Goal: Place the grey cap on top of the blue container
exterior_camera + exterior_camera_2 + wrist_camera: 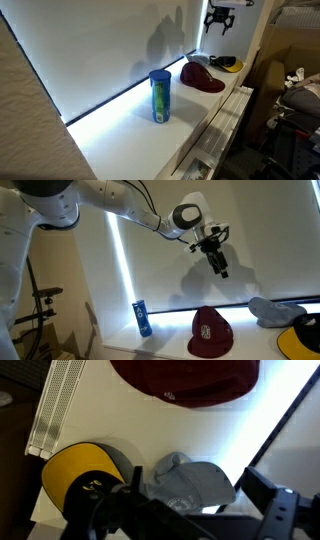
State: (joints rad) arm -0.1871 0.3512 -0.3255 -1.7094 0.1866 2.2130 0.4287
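The grey cap lies on the white counter between a yellow cap and a dark red cap. It also shows in an exterior view. The blue container stands upright with its lid on, further along the counter beyond the red cap, and appears in both exterior views. My gripper hangs high above the caps, open and empty. In the wrist view the gripper has one finger on each side of the picture, and the grey cap lies far below between them.
The dark red cap lies between the grey cap and the container. The yellow cap lies just beyond the grey cap, near the counter's end. A lit window blind backs the counter. The counter's front edge drops to a white slatted grille.
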